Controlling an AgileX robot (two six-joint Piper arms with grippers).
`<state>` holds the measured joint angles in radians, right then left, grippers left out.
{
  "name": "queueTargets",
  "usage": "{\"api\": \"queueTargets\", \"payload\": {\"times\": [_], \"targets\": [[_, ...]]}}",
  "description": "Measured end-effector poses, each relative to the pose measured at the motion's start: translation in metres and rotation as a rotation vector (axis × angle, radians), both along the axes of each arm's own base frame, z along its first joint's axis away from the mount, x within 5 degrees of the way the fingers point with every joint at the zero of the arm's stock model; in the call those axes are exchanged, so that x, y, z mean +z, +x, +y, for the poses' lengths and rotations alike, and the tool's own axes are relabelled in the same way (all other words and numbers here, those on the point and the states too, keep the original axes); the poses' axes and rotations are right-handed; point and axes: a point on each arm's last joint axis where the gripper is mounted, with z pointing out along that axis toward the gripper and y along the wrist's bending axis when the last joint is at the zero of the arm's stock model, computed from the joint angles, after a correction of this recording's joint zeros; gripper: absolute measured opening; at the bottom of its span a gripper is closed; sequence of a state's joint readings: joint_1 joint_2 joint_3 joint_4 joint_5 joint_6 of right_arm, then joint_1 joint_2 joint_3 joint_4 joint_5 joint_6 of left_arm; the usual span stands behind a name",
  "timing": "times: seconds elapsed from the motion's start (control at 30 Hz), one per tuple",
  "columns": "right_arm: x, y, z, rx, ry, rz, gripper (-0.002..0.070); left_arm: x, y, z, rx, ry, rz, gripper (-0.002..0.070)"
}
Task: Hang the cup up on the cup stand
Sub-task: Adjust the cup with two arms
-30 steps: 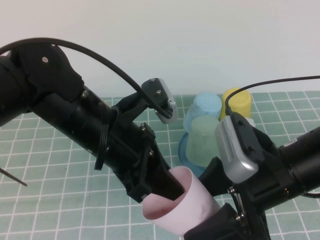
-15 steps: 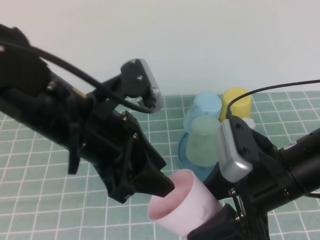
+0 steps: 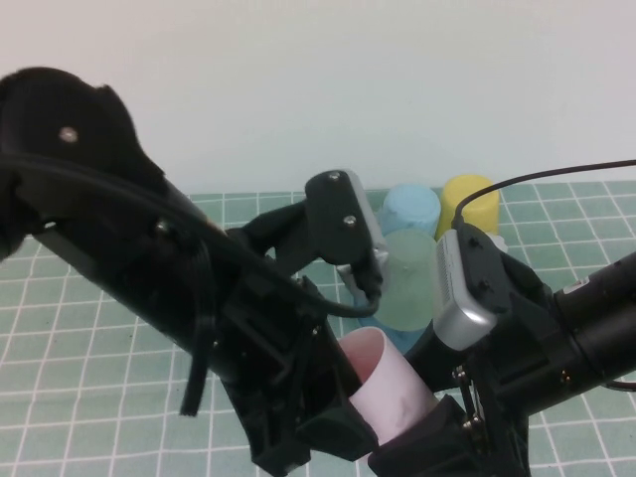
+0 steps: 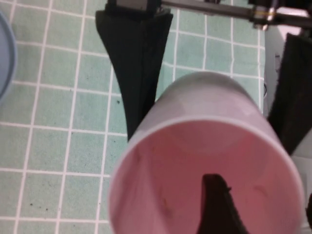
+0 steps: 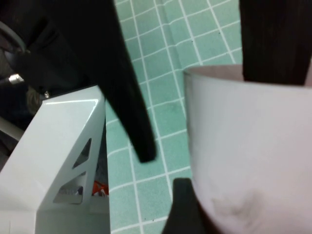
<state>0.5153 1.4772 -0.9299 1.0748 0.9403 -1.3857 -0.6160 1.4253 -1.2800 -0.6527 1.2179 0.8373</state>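
The cup (image 3: 383,383) is a smooth, pale pink plastic tumbler, handleless and slightly tapered, held tilted above the worktop (image 3: 79,328) low in the middle of the high view, its round mouth turned toward the left arm. The right gripper (image 3: 427,437) clamps it from the base end: in the right wrist view one matte black finger (image 5: 126,92) runs down just beside the cup's pale wall (image 5: 243,151) and another crosses its rim, so the jaws stand fairly wide, closed around the cup's body.

The left gripper (image 3: 333,422) is at the cup's mouth with its jaws spread wide and gripping nothing. In the left wrist view the glossy pink interior (image 4: 195,180) fills the lower right part of the picture, and one dark wedge-shaped fingertip (image 4: 214,202) reaches inside the rim.

The worktop is covered by a mint-green mat ruled in white squares. Behind the arms stands the cup stand (image 3: 402,338), a translucent blue round tray, mostly hidden. On it sit upturned tumblers of the same tapered shape: a frosted light green cup (image 3: 407,278) in front, a light blue cup (image 3: 409,209) behind, and a yellow cup (image 3: 475,202) to the right.
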Motion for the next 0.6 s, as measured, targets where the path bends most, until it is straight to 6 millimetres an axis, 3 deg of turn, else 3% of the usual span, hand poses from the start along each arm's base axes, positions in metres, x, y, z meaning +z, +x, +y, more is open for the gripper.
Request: {"api": "queueTargets", "payload": {"times": [0.6], "targets": [[0.002, -0.003, 0.001, 0.046, 0.033, 0.001, 0.0531, -0.018, 0.01, -0.011, 0.002, 0.011, 0.085, 0.0354]]}}
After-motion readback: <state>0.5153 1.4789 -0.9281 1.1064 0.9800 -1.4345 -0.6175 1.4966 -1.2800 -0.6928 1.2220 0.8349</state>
